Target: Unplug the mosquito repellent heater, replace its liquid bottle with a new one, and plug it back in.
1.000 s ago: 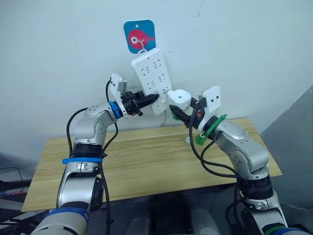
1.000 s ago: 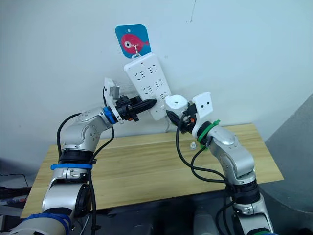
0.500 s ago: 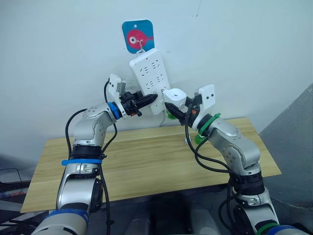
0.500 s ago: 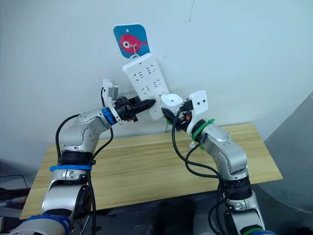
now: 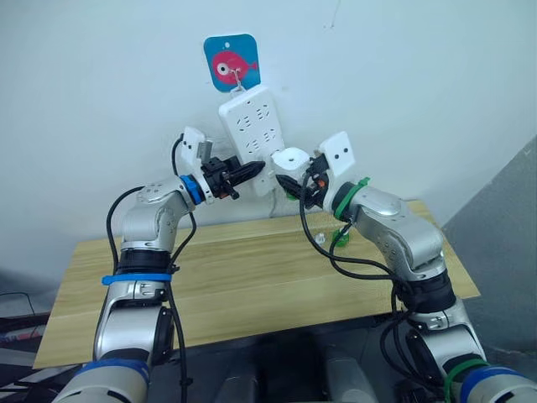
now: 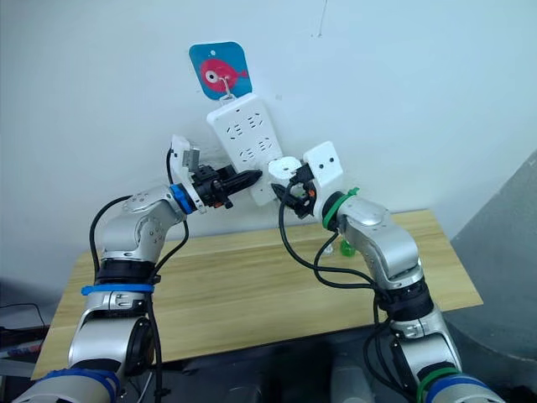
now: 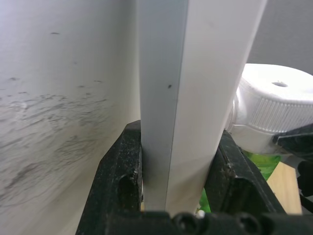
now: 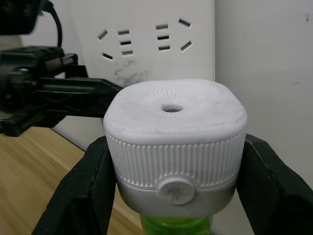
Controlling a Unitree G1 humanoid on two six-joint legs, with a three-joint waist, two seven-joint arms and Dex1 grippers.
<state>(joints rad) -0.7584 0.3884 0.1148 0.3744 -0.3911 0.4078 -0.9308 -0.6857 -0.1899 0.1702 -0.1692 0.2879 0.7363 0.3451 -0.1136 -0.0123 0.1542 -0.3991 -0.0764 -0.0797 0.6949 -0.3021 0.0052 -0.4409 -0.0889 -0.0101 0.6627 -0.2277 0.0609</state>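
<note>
1. Right wrist view: the right claw pinched the heater, held up just in front of the strip.
2. The left claw pinched the strip's edge, above the table.

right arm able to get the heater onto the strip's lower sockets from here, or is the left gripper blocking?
Probably yes. The right gripper is shut on the heater, right by the power strip. The left gripper clamps the strip's lower edge from the side, so the socket face looks free.
</note>
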